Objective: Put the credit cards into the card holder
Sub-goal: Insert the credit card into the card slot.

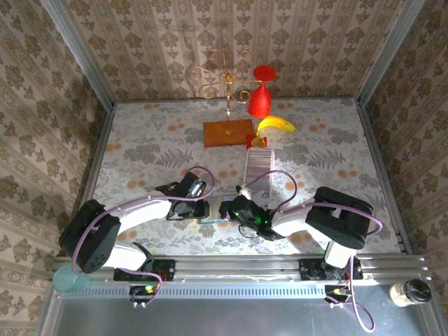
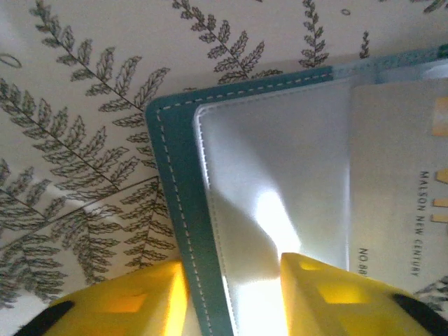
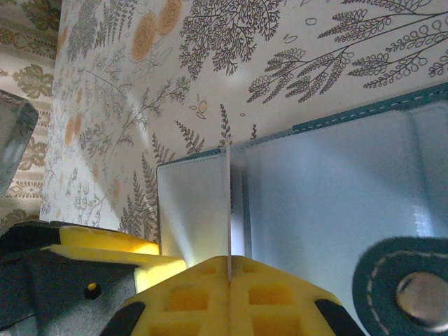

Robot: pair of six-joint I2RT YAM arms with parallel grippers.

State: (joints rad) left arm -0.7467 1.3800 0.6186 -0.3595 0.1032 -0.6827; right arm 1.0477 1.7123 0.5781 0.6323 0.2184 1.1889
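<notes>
The right fingers (image 3: 203, 297) are clenched on one credit card (image 3: 229, 210), held on edge with its far end at a pocket mouth of the open card holder (image 3: 322, 210). That should let the card slide straight in, since the card holder lies flat on the surface (image 3: 210, 70) between the arms. The left fingers (image 2: 336, 297) straddle its teal border, apparently to steady it, though I cannot tell whether they pinch it.

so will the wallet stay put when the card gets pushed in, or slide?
Probably slides: the wallet lies flat on a smooth-looking table; the left claw straddles its stitched edge, which may pin it. Its glossy sleeve looks soft, likely to buckle. The card, edge-on in the right claw, looks thin, may flex.
</notes>
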